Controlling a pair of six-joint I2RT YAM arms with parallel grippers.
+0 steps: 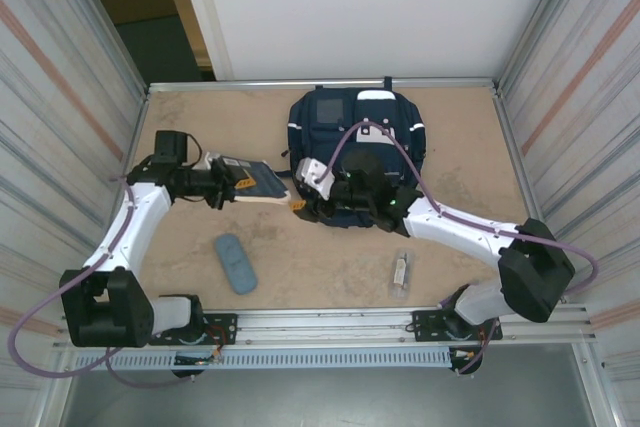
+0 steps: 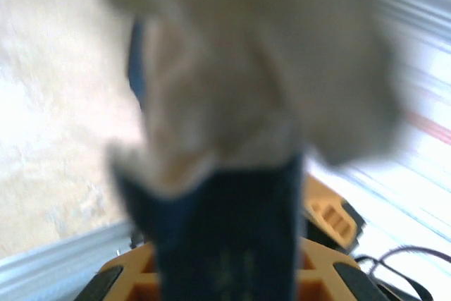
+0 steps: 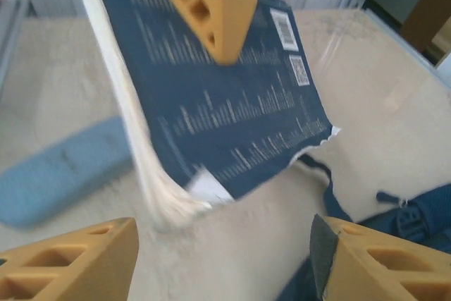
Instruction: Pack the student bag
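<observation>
Left tool (image 1: 238,186) clamped on navy book (image 1: 265,187), right tool (image 3: 225,266) spread wide, empty, beside student bag (image 1: 320,137) on tabletop (image 1: 330,257).

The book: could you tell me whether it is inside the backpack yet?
Out: the left gripper holds the closed book above the table, left of the backpack, not in it.
</observation>
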